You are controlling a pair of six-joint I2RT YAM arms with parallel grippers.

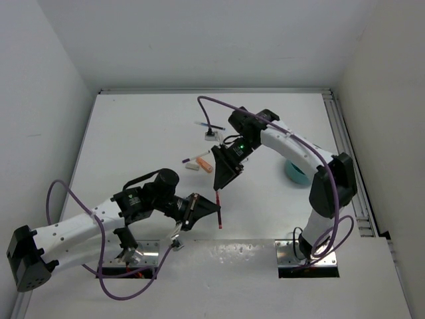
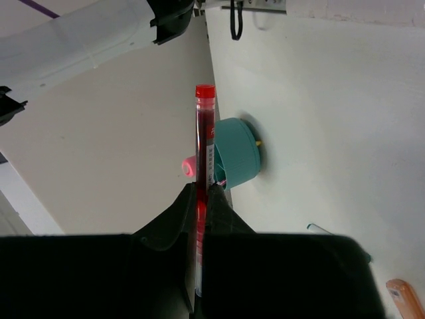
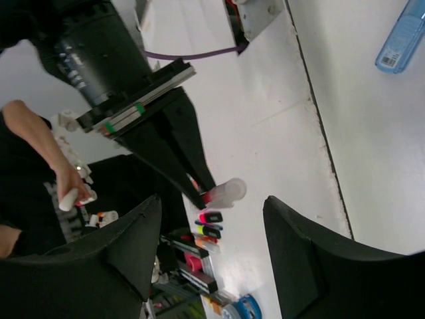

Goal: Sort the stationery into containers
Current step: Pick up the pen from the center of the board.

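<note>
My left gripper [image 1: 211,210] is shut on a thin red pen [image 1: 218,209] and holds it above the table; in the left wrist view the pen [image 2: 202,139] sticks out between the jaws [image 2: 201,191]. My right gripper [image 1: 224,178] is open and empty, just above the pen's far end; in its wrist view the fingers [image 3: 126,252] flank the pen's clear end [image 3: 226,193]. The round teal organiser cup [image 1: 294,173] sits half hidden behind the right arm. In the left wrist view the cup [image 2: 239,153] has a pink marker [image 2: 189,165] in it.
An orange stick [image 1: 205,163], a beige eraser [image 1: 192,166] and a thin pen [image 1: 194,158] lie mid-table. A blue pen [image 1: 202,123] lies farther back. Walls close off the table's left, back and right.
</note>
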